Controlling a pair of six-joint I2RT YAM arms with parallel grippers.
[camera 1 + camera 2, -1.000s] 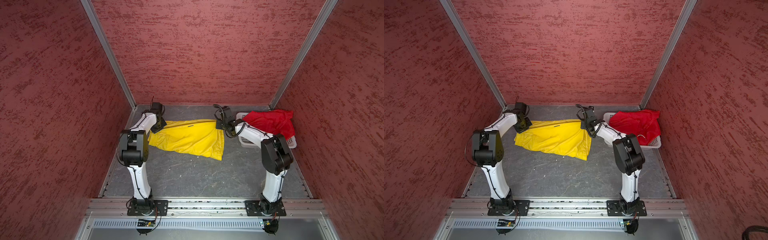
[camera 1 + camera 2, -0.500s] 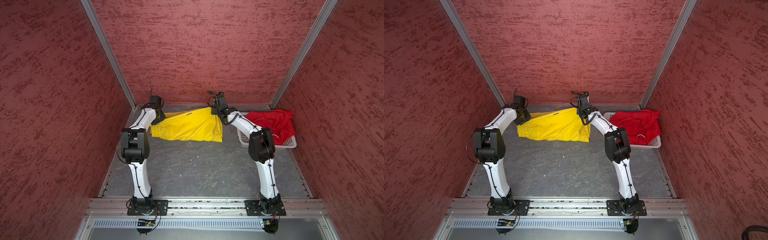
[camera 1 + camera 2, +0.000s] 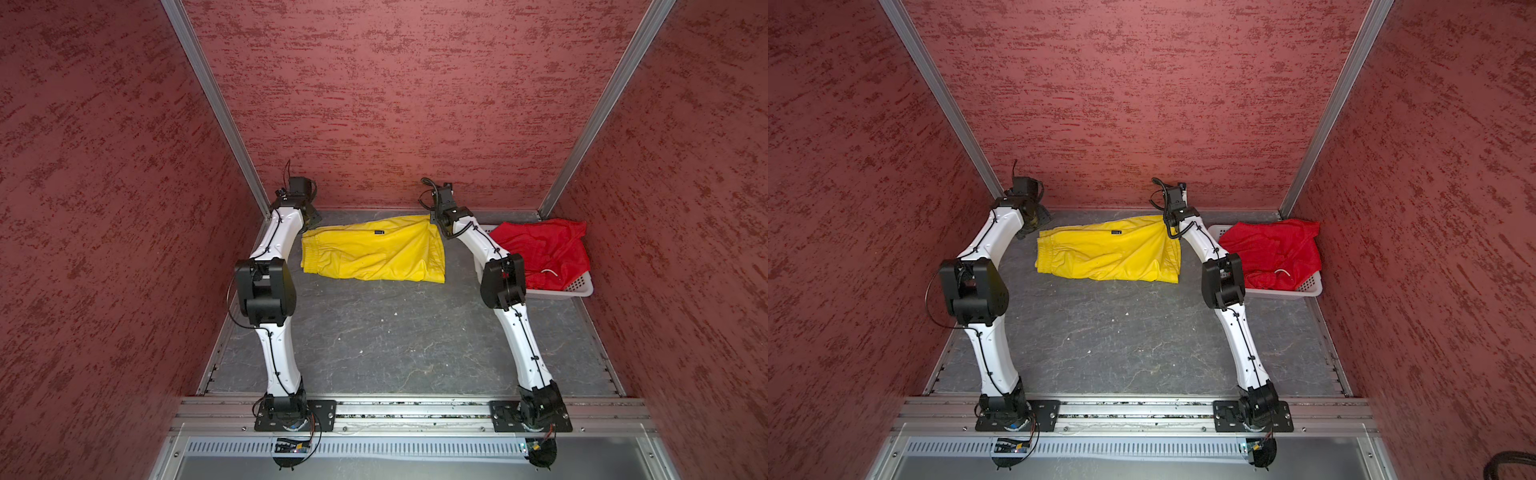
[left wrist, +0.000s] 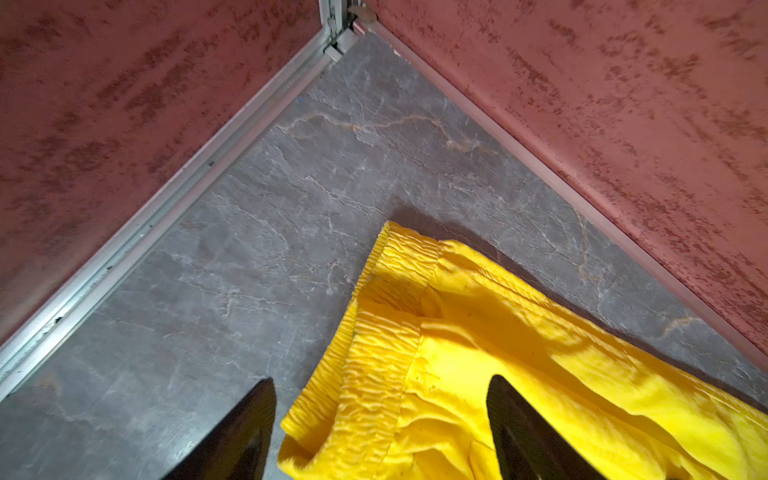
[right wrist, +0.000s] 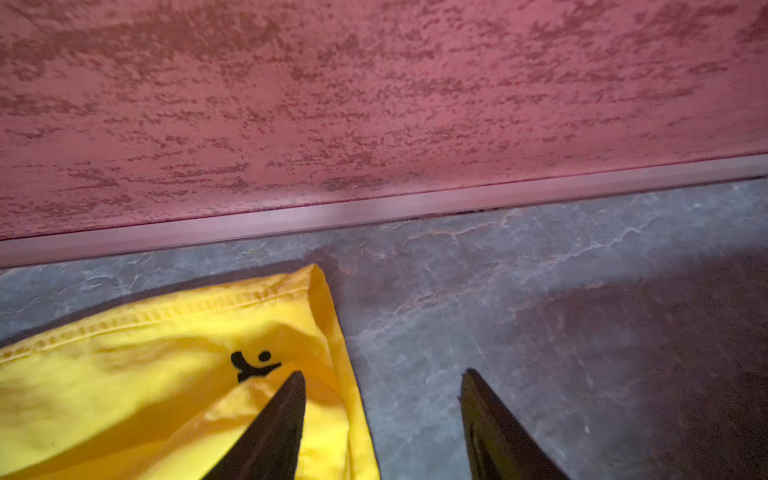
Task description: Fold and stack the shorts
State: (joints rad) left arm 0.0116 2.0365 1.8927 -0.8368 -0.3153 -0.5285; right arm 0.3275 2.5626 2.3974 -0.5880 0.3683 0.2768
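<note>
The yellow shorts [image 3: 374,253] are laid folded, wrinkled, waistband ribbed; the red shorts [image 3: 540,249] are heaped in the basket [image 3: 578,288]. The left gripper [image 4: 380,419] and right gripper [image 5: 382,411] are spread.

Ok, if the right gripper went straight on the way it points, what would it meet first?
The right gripper would probably meet bare table beside the yellow shorts, then the wall; depth unclear.

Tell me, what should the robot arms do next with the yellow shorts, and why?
Probably lift the left gripper and right gripper away: both stand open at the ends of the yellow shorts, which lie on the table, held by neither.
</note>
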